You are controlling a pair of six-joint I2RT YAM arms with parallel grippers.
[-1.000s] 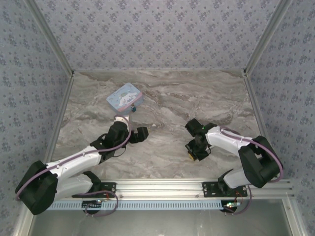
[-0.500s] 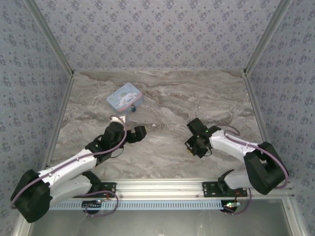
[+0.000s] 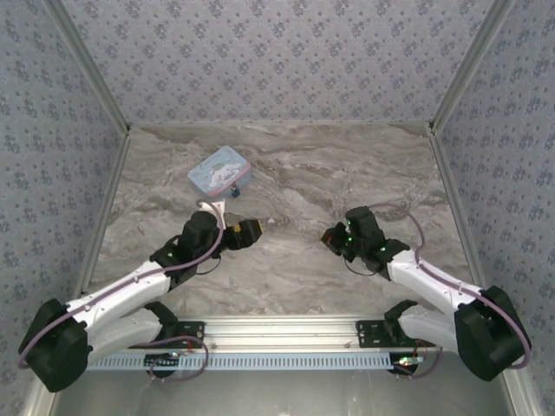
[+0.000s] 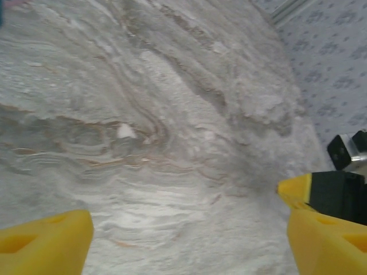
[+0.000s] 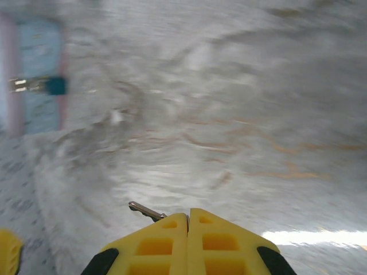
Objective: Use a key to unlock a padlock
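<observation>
While right hand (image 5: 188,216) pinches the key (image 5: 146,211), left hand (image 4: 186,240) low, spread wide

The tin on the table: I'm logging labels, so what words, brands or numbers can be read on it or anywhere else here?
None can be read.
The tin carries a cartoon print, too small for any lettering.
The padlock and the key are blurred; no marking shows.
</observation>
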